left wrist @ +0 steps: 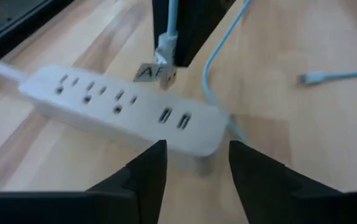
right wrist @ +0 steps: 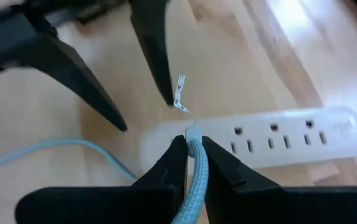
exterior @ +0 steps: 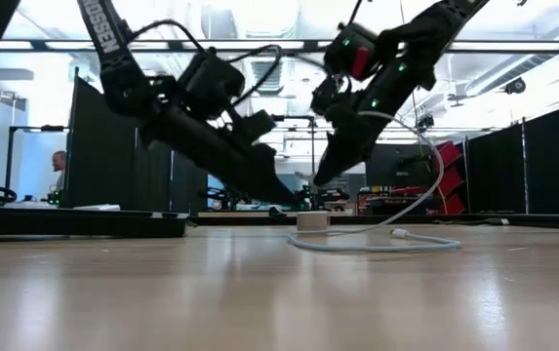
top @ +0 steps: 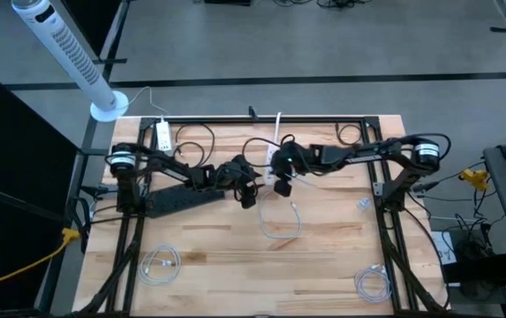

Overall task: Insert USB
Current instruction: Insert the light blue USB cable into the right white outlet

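Your right gripper (right wrist: pixel 194 155) has its jaws clamped on the USB plug (right wrist: pixel 192 134) at the end of a pale blue braided cable (right wrist: pixel 190 186), holding it just above the white power strip (right wrist: pixel 259 140) near the middle of the wooden table (top: pixel 235 265). The plug is not yet in. In the left wrist view it hangs above the strip's end, close to the two USB ports (left wrist: pixel 174 118), with a small tag beside it. Judged from this, the grasp and approach are done; lining the plug up with a port and pushing it home are left.

Your right arm reaches in from the table's right side and angles steeply down at the strip. Your left arm stretches in from the left, low across the table, facing the strip from the opposite side. Your left gripper (left wrist: pixel 194 165) has its jaws apart and holds nothing; the strip's USB end lies just beyond the fingertips, so it looks placed to steady the strip.
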### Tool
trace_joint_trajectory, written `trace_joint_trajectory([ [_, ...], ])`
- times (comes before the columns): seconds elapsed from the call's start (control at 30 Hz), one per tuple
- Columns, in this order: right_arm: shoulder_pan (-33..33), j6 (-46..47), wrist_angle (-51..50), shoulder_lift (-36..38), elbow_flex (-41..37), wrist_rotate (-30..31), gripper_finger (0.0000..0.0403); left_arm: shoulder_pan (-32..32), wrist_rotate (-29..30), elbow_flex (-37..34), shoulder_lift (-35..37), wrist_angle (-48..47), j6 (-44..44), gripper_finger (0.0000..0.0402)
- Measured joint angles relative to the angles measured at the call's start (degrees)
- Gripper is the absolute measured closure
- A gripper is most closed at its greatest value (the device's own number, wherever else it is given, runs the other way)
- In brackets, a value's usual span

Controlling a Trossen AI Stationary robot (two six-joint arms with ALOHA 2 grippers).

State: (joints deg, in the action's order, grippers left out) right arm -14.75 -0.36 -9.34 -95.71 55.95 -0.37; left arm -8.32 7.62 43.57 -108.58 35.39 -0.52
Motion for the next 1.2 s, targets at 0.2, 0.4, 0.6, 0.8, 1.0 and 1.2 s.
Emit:
trace_joint_trajectory([
  [0.2,-2.1,-0.2,-1.6,-3.9,1.8,-2.3,0.0390,-0.2,0.0,0.1,-3.5,3.9,2.5,0.0267],
  [0.4,-2.8,0.4,-1.1,-4.7,2.0,-4.2,0.0390,-0.2,-0.2,0.3,-6.9,7.4,2.8,0.0280],
  [0.6,-2.8,0.8,-1.5,-4.7,2.0,-4.3,0.0390,-0.2,-0.6,0.4,-7.9,7.7,2.4,0.0287],
  [0.8,-2.8,0.2,-2.2,-4.8,2.0,-4.6,0.0390,-0.2,-2.8,0.4,-7.9,8.9,2.0,0.0290],
  [1.0,-2.8,-2.0,-4.7,-4.7,2.1,-4.7,0.0390,0.1,-4.2,0.8,-7.7,10.1,1.9,0.0283],
  [1.2,-2.8,-4.3,-8.3,-4.6,2.2,-4.9,0.0390,0.6,-5.7,2.4,-7.6,10.2,1.9,0.0284],
])
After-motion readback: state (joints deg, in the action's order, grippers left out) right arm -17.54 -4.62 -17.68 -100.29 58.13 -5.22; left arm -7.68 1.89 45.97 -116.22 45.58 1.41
